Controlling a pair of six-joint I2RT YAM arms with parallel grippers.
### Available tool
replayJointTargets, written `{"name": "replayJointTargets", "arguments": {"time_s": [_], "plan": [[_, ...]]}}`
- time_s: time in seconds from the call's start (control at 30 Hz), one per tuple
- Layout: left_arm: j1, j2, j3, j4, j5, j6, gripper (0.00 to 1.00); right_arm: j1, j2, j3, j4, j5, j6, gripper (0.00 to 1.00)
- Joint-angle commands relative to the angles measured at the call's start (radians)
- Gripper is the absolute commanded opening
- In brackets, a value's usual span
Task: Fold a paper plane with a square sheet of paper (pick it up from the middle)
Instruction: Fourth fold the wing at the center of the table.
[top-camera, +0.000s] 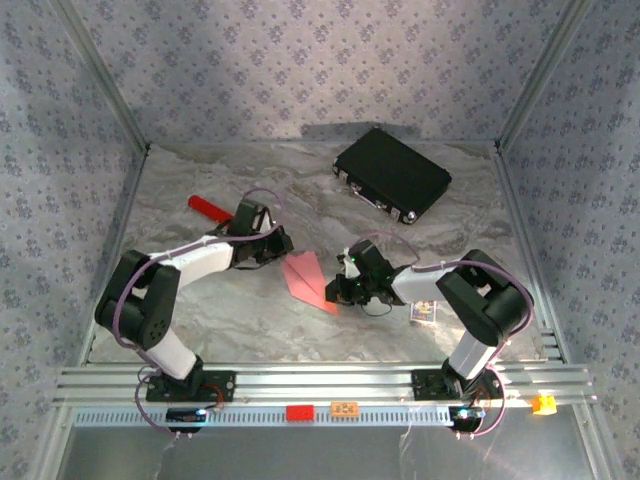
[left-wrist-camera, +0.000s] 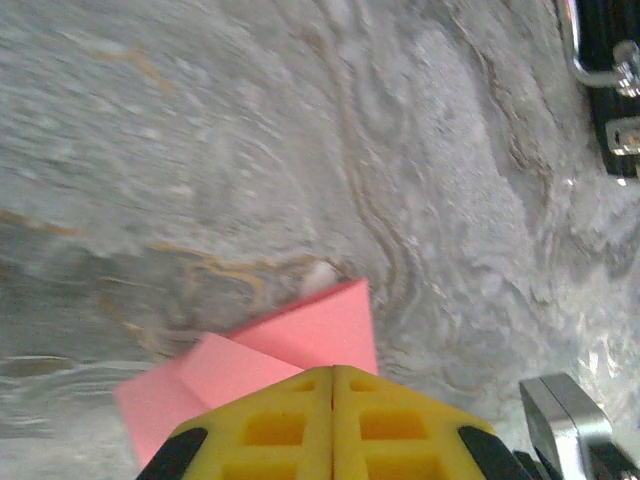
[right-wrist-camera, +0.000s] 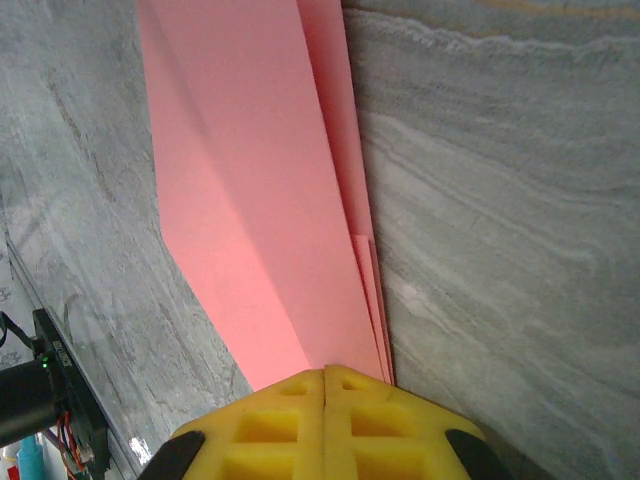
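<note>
The middle of the desk (top-camera: 200, 325) is crowded: the left gripper (top-camera: 287, 244) hovers shut over one end of the paper plane (top-camera: 308, 278) and the right gripper pinches the other, their arms slanting in from both sides. A black case (top-camera: 392, 174) fills the far right, a red cylinder (top-camera: 208, 208) lies just behind the left arm, and a small card (top-camera: 425, 312) sits beside the right arm. Bare desk lies far centre and between the bases.

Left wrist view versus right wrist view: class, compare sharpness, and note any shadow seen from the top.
Left wrist view: the table looks smeared, the edges of the pink paper slightly fuzzy. Right wrist view: paper folds and table grain are crisp. Top view: the black case throws a soft shadow toward the back wall.
</note>
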Motion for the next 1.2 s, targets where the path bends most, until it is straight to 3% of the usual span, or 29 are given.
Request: {"name": "replayJointTargets", "arguments": {"time_s": [0.0, 0.5, 0.87, 1.17], "plan": [[-0.038, 0.019, -0.022, 0.051, 0.040, -0.018, 0.06, -0.003, 0.036, -0.042, -0.185, 0.048, -0.024, 0.00], [-0.065, 0.187, -0.048, 0.077, 0.015, -0.011, 0.02, 0.002, 0.003, -0.012, -0.208, 0.050, -0.026, 0.00], [-0.063, 0.179, -0.101, 0.089, -0.002, 0.000, 0.01, 0.014, -0.060, 0.070, -0.207, 0.032, -0.029, 0.00], [-0.063, 0.186, -0.096, 0.089, -0.006, -0.002, 0.00, 0.037, 0.023, 0.168, -0.202, 0.007, -0.040, 0.00]]}}
